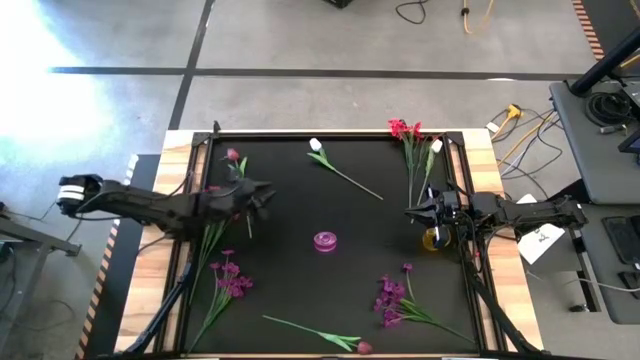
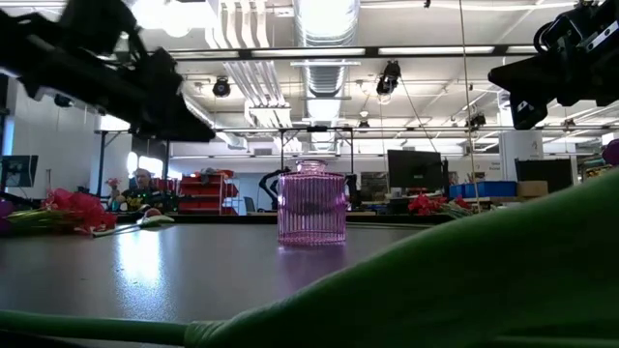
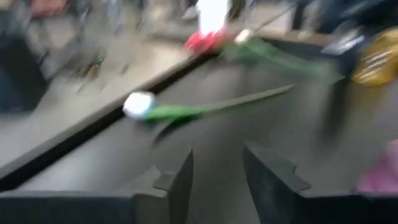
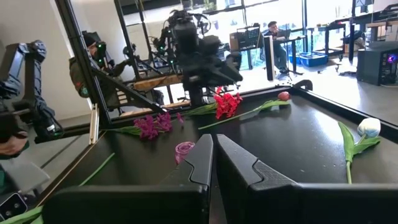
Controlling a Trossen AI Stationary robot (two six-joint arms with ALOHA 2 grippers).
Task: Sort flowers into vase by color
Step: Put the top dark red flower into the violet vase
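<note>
Flowers lie flat around the black mat: a white bud (image 1: 316,145) (image 3: 138,104) near the far edge, a red bunch (image 1: 405,130) at the far right corner, a pink bud (image 1: 232,155) far left, and purple clusters (image 1: 230,278) (image 1: 393,297) near left and near right. Another red bloom (image 4: 227,103) lies just below my left gripper. The pink vase (image 1: 325,241) (image 2: 311,203) stands mid-mat. My left gripper (image 1: 262,195) (image 3: 217,180) hovers open left of centre, with nothing between its fingers. My right gripper (image 1: 412,212) (image 4: 214,158) hovers shut at the right, above the mat.
A yellow vase (image 1: 435,238) stands just under my right arm's wrist. A pink-budded stem (image 1: 320,335) lies along the near edge and fills the low view's foreground. A raised frame (image 1: 330,133) rims the mat. People sit in the room beyond the table (image 4: 273,37).
</note>
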